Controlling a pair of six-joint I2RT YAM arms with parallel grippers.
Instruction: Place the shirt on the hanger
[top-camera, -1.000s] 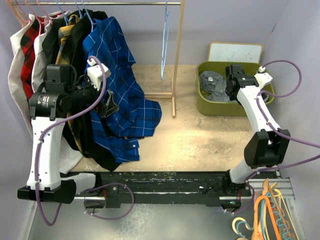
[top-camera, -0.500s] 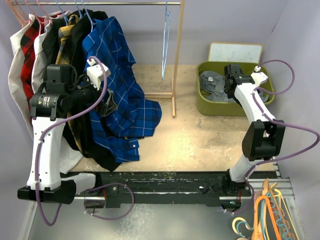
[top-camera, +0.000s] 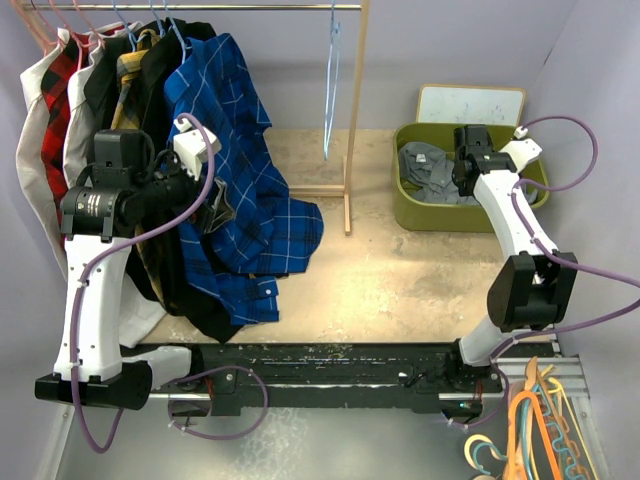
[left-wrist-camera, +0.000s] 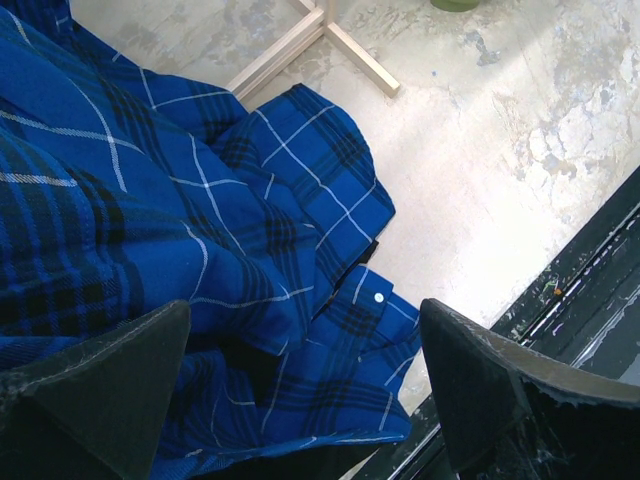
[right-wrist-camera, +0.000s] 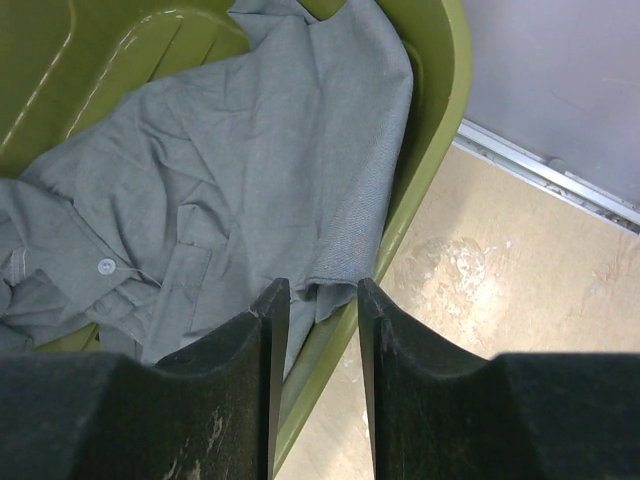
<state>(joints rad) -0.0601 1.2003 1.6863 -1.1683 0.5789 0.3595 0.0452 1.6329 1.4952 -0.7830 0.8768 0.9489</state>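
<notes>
Right gripper (right-wrist-camera: 318, 292) is hanging at the rim of the green bin (right-wrist-camera: 440, 130), jaws standing a narrow gap apart.
Shirt (right-wrist-camera: 250, 150) is lying crumpled just ahead, its hem sitting in that gap; grip cannot be told. Risk: jaws catching the rim too, or the thin hem slipping. Hanger (top-camera: 330, 90) is hanging well apart. Left gripper (left-wrist-camera: 305, 310) is gaping wide, empty. No writing legible.

I work in a small robot test cell: bare lilac walls (top-camera: 450, 50), my two cabled arms (top-camera: 85, 300) bolted to a black rail (top-camera: 330, 362), a wooden clothes rack (top-camera: 355, 110), a green bin (top-camera: 405, 215).
</notes>
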